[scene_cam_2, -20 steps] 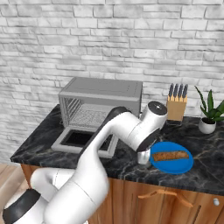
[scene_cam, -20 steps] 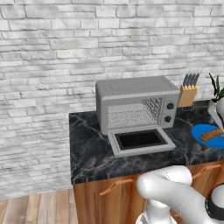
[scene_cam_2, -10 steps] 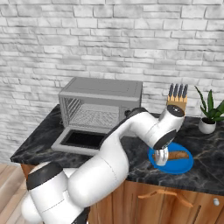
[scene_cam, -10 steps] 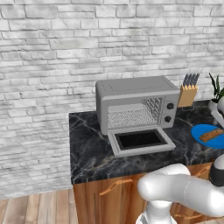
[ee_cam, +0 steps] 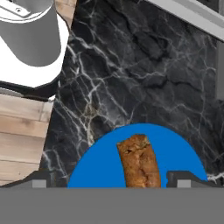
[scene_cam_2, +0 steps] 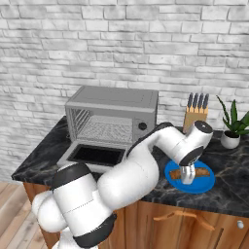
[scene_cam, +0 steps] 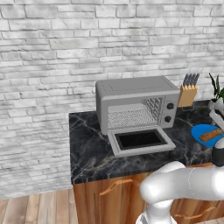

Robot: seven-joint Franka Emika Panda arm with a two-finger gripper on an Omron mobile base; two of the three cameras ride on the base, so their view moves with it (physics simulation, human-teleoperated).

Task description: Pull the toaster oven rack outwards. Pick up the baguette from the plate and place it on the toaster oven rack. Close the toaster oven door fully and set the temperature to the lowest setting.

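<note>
- Centrally, the toaster oven (scene_cam: 138,105) stands on the dark marbled counter (scene_cam: 87,148) against the white brick wall (scene_cam: 52,65); two dark knobs (scene_cam: 168,112) sit one above the other on its right panel.
- Toaster oven door (scene_cam: 141,141): folded down flat onto the counter in front of the cavity, glass window facing up.
- Toaster oven rack (scene_cam: 131,117): a silvery wire grid seen inside the open cavity; whether it projects past the opening cannot be told.
- Plate (scene_cam_2: 203,181): bright blue, on the counter to the right of the oven, well apart from the door.
- Baguette (ee_cam: 139,161): golden-brown, lying across the plate; in the hand view one end points toward the counter beyond the plate's rim.
- Gripper (scene_cam_2: 188,176): poised directly over the plate and baguette, pointing down. In the hand view its two dark fingertips (ee_cam: 183,180) stand spread wide, one on each side of the loaf, with clear space between each tip and the bread; nothing is grasped.
- Knife block (scene_cam_2: 194,115): tan wood with dark handles, behind the plate near the wall.
- Potted plant (scene_cam_2: 232,127): in a white pot, at the counter's right end.
- Wooden cabinet fronts (scene_cam: 105,199) run beneath the counter.
</note>
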